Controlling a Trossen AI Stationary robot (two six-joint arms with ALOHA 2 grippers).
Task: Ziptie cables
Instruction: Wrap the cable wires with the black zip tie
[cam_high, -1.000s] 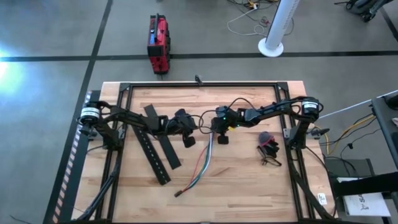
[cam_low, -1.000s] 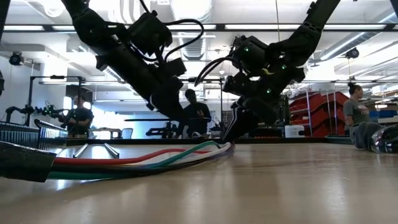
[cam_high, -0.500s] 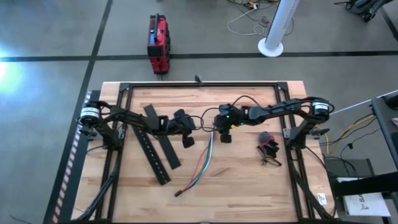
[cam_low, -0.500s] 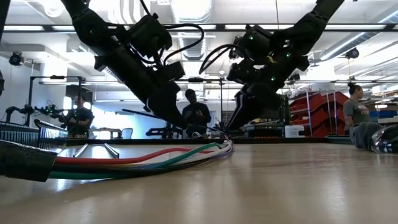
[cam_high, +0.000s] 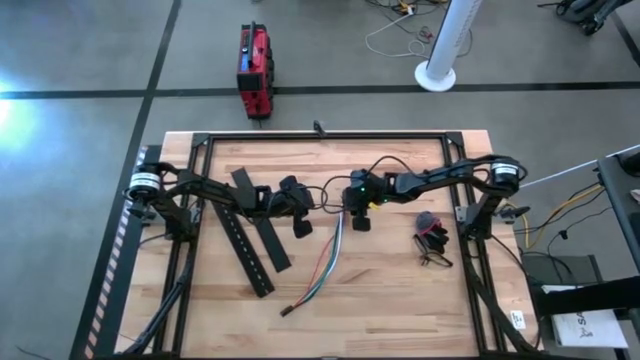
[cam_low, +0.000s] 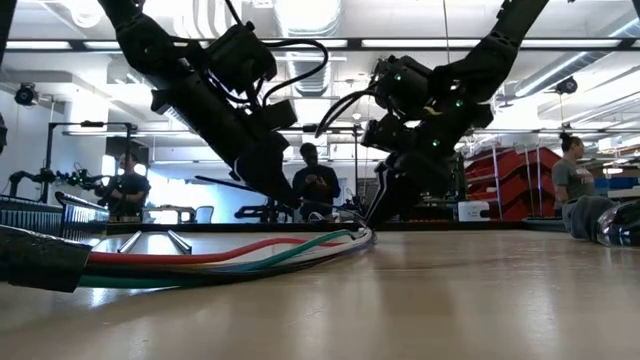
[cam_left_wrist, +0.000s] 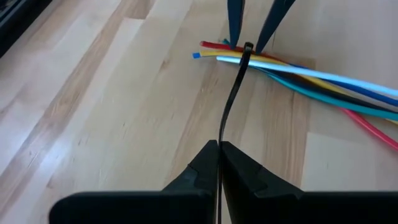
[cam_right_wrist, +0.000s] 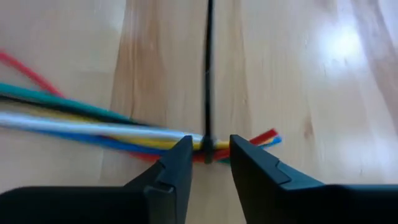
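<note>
High view: a light wooden table (cam_high: 400, 300) with a black frame stands on a grey floor crossed by dark lines; a red case (cam_high: 254, 68) and a white column base (cam_high: 437, 72) sit beyond its far edge. At the left, black slotted bars (cam_high: 250, 240) lie flat on the wood. The left gripper (cam_high: 300, 222) hangs near the table's middle, its fingers pressed together on the tail of a black zip tie (cam_left_wrist: 231, 93), which runs to the far end of the cables (cam_high: 325, 262). The cables lie in a loose bundle from mid-table toward the front edge. The right gripper (cam_high: 358, 218) stands just right of the bundle's far end; in the right wrist view its fingers (cam_right_wrist: 174, 165) are slightly parted astride the tie head at the cables, and contact cannot be judged. Further right rests a small dark item with a grey-and-red top. The low view shows a workshop with ceiling strip lights and standing people (cam_low: 318, 190) behind the table.
</note>
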